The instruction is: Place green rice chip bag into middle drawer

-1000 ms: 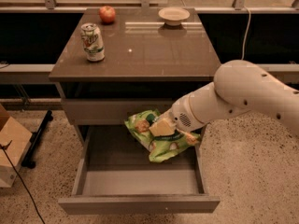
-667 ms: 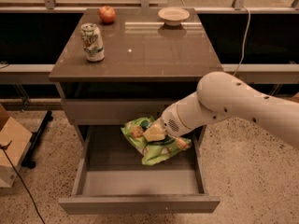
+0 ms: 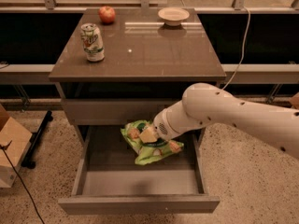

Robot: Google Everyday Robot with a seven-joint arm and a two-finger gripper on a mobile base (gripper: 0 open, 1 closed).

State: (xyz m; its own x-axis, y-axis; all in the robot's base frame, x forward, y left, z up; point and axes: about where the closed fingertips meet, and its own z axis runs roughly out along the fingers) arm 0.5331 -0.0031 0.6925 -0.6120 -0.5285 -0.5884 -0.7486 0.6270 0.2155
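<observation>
Single camera view, looking down on the front of a cabinet. The robot's white jointed arm [image 3: 233, 113] enters from the right edge of the frame and reaches toward the centre, where its tool [image 3: 148, 135] sits just below the closed plain grey upper drawer front [image 3: 107, 111]. The tool is clenched on the bright green crinkly rice chip bag [image 3: 152, 150], gripping it near its upper edge; the bag droops from it to the lower right. The bag lies inside the outline of the wide, shallow grey middle drawer [image 3: 140, 183], toward the rear of the box; whether its lower end touches the drawer bottom cannot be told. The drawer is pulled fully out toward the lower edge of the frame, its front half bare.

On the glossy brown desk [image 3: 149, 55] in the upper half of the frame stand a green-and-white soda can [image 3: 92, 42] at upper left, a red apple [image 3: 107, 14] behind it, and a shallow pale bowl [image 3: 173, 16] at upper centre. A brown cardboard box [image 3: 11, 143] rests on the speckled floor at the left edge.

Progress, as judged: the bag has been picked up and carried over the open drawer. Remaining: lower it to the bottom, release it, and draw the arm clear.
</observation>
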